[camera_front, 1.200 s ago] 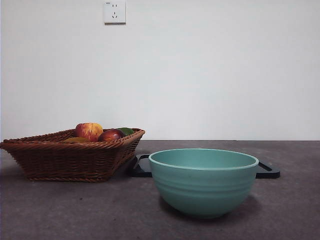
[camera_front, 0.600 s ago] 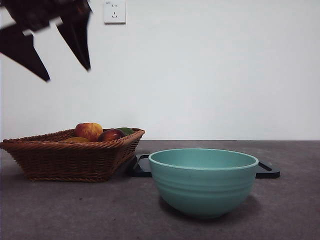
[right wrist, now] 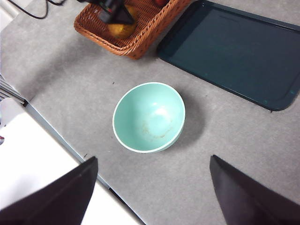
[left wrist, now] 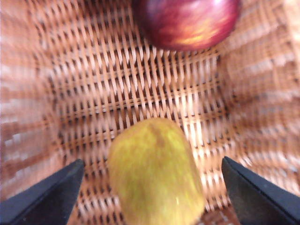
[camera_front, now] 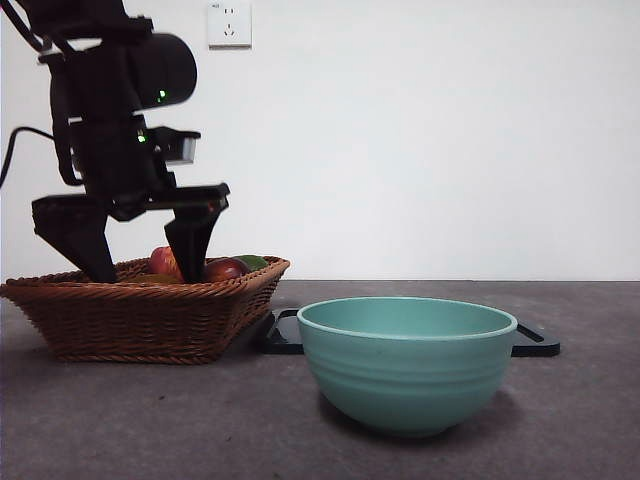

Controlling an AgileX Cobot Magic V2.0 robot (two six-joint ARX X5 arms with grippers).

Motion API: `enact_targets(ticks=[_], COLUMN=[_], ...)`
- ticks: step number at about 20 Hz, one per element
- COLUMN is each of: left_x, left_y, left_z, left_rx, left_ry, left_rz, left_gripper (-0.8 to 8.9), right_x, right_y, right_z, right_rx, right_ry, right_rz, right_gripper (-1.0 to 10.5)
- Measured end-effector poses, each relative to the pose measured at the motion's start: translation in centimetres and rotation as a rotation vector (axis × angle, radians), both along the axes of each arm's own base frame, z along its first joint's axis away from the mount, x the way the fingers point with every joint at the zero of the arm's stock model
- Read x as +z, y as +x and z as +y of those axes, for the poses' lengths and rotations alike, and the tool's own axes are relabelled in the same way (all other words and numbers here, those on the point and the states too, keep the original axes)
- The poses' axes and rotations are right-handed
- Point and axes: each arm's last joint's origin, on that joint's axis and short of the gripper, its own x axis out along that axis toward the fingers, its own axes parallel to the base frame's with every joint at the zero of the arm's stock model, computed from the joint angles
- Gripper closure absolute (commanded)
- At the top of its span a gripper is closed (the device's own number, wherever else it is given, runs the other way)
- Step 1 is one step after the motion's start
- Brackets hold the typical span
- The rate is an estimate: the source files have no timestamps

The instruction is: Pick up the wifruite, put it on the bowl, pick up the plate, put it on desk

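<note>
The wifruite [left wrist: 157, 173], a dull yellow-brown oval, lies on the woven floor of the basket [camera_front: 140, 315]. My left gripper [left wrist: 152, 161] is lowered into the basket, open, with one jaw on each side of the wifruite and not touching it. The front view shows this gripper [camera_front: 140, 268] dipping behind the basket rim. The teal bowl [camera_front: 405, 360] stands empty on the desk [camera_front: 580, 400]. The plate [camera_front: 535, 341], a dark flat rectangular tray, lies behind the bowl. My right gripper [right wrist: 153, 158] hangs open high above the bowl [right wrist: 149, 117].
A red fruit with yellow streaks [left wrist: 187, 21] lies in the basket just beyond the wifruite. More fruit [camera_front: 228, 268] shows over the basket's rim. The basket [right wrist: 126, 33] lies close beside the plate [right wrist: 229, 51]. The desk's near edge [right wrist: 70, 150] runs close to the bowl.
The left arm has come down from the top left of the front view into the basket, its jaws now astride the wifruite. Bowl, plate and basket have not moved.
</note>
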Motion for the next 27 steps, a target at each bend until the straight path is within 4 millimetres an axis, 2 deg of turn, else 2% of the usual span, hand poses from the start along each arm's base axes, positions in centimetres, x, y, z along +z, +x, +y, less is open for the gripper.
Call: enact_targets(ticks=[2, 3, 6, 10, 12, 13, 15, 16, 18, 20, 21, 23, 27], left_x=[-0.8, -1.1, -1.3, -1.3, -0.5, 0.6, 4.7, 6.8, 9.8, 11.7, 11.9, 10.9, 7.0], left_y=[0.4, 0.5, 0.6, 0.6, 0.2, -0.2, -2.2, -3.8, -6.8, -10.1, -11.2, -12.6, -12.9], left_z=[-0.2, -0.2, -0.3, -0.3, -0.2, -0.3, -0.6, -0.9, -1.8, -3.7, -5.0, -7.6, -12.0], left_rx=[0.013, 0.020, 0.024, 0.027, 0.024, 0.017, -0.015, -0.048, -0.160, -0.295, -0.356, -0.453, -0.565], left_ry=[-0.002, -0.002, -0.005, -0.006, -0.009, -0.023, -0.074, -0.110, -0.217, -0.284, -0.296, -0.288, -0.228], left_rz=[0.009, 0.016, 0.015, 0.015, 0.008, -0.024, -0.133, -0.182, -0.218, -0.243, -0.239, -0.198, -0.102], left_gripper=[3.54, 3.87, 5.66, 5.77, 5.77, 5.77, 5.77, 5.77, 5.77, 5.77, 5.77, 5.76, 5.76], right_x=[0.0, 0.0, 0.0, 0.0, 0.0, 0.0, 0.0, 0.0, 0.0, 0.0, 0.0, 0.0, 0.0], right_y=[0.0, 0.0, 0.0, 0.0, 0.0, 0.0, 0.0, 0.0, 0.0, 0.0, 0.0, 0.0, 0.0], right_z=[0.0, 0.0, 0.0, 0.0, 0.0, 0.0, 0.0, 0.0, 0.0, 0.0, 0.0, 0.0, 0.0], right_rx=[0.000, -0.001, -0.001, -0.001, -0.001, -0.001, -0.001, -0.003, -0.004, -0.004, -0.004, -0.005, -0.005], right_ry=[0.000, 0.000, 0.000, 0.000, 0.000, 0.000, 0.000, -0.002, -0.003, -0.003, -0.003, -0.004, -0.004], right_rz=[0.000, -0.001, -0.001, -0.003, -0.003, -0.004, -0.003, -0.004, -0.005, -0.005, -0.005, -0.005, -0.005], right_gripper=[5.6, 5.6, 5.6, 5.6, 5.6, 5.6, 5.6, 5.6, 5.6, 5.6, 5.6, 5.6, 5.6])
